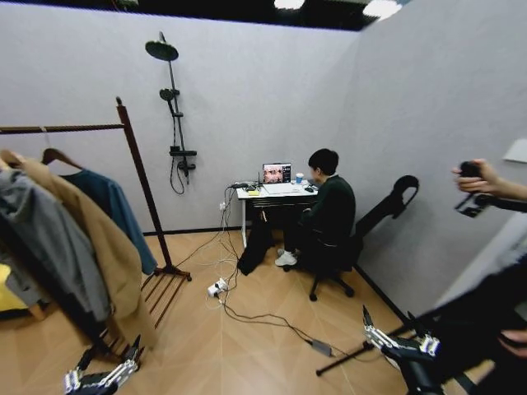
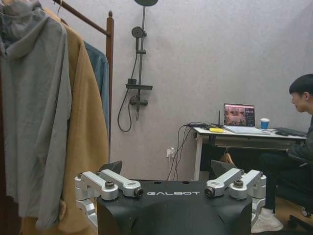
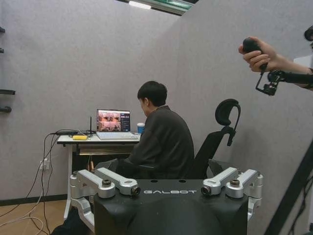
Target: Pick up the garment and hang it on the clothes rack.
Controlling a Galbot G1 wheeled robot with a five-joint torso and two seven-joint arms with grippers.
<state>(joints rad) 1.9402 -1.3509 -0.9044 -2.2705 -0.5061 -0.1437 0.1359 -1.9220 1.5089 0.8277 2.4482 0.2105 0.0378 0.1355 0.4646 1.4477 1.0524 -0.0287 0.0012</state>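
Note:
The garment [image 1: 111, 204], a teal-blue top on a wooden hanger, hangs from the rail of the clothes rack [image 1: 142, 177] at the left, behind a tan coat [image 1: 99, 239] and a grey jacket [image 1: 49, 239]. In the left wrist view the garment [image 2: 100, 73] shows as a strip between the tan coat and the rack post [image 2: 110, 58]. My left gripper [image 1: 111, 354] is low near the rack's base, open and holding nothing. Low on the right, my right gripper [image 1: 389, 322] is also open and holds nothing, far from the rack.
A desk [image 1: 276, 196] with a laptop and a seated person on an office chair [image 1: 333, 247] stand at the back wall. Cables and a power strip [image 1: 218, 288] cross the floor. A black shower pole [image 1: 174, 107] is on the wall. A person's hand [image 1: 482, 181] and a black stand are at the right.

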